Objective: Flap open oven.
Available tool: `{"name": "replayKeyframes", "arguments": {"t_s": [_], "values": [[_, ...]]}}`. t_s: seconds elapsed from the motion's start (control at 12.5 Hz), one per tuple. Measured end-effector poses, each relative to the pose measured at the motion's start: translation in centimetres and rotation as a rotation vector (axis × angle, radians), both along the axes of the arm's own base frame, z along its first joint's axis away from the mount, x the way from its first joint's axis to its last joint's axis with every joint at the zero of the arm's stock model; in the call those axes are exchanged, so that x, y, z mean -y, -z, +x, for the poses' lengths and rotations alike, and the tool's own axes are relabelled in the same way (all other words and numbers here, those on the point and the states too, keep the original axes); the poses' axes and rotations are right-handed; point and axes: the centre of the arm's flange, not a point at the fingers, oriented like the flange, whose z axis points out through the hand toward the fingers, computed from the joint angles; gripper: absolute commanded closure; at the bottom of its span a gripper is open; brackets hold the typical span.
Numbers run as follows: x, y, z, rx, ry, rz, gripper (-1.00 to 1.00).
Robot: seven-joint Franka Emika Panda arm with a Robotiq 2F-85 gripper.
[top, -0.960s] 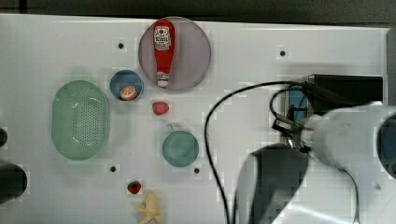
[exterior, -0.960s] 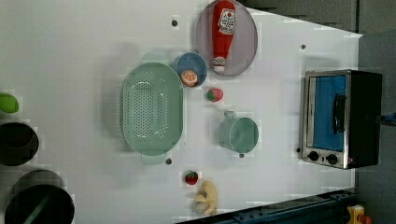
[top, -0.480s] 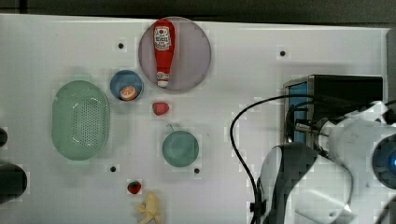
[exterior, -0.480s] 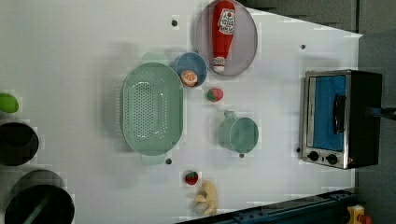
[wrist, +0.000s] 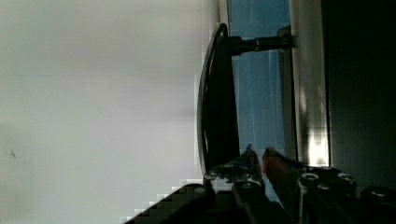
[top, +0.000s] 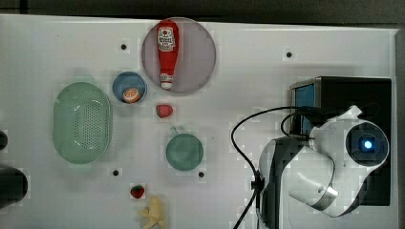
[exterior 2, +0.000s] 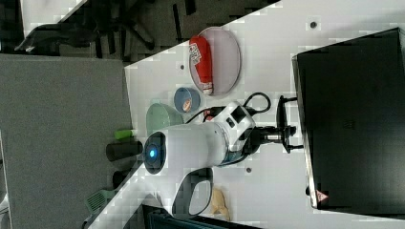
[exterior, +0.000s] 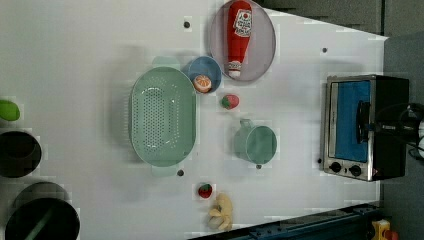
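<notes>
The oven (top: 351, 93) stands at the top view's right edge, a black box with a silver front frame and a blue-tinted glass door (exterior: 352, 120) that sits flat against the frame. Two black knobs (exterior: 345, 168) sit at one end of the front. My gripper (wrist: 258, 153) is at the bar handle (wrist: 217, 102). Its fingertips (wrist: 247, 151) lie in the gap between the bar and the glass, only slightly open, with nothing between them. In the right view the gripper (exterior 2: 286, 131) meets the handle (exterior 2: 282, 112) in front of the oven (exterior 2: 353, 124).
A ketchup bottle (top: 167, 52) lies on a grey plate (top: 200, 57). A blue bowl (top: 129, 87), green colander (top: 82, 123), teal mug (top: 184, 151), two small red fruits (top: 164, 111) and a banana (top: 154, 214) dot the white table. My black cable (top: 239, 143) loops beside the arm.
My arm has moved down, over the oven front. In the left view my gripper has come in at the handle. The door has not moved.
</notes>
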Motion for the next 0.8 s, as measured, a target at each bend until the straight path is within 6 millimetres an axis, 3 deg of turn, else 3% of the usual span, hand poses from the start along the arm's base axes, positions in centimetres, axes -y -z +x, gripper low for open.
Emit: {"name": "replayKeyframes", "arguments": {"t_s": [0.56, 0.8], "values": [[0.50, 0.57, 0.21, 0.021, 0.000, -0.015, 0.65], [-0.17, 0.75, 0.60, -0.017, -0.079, -0.076, 0.65]]}}
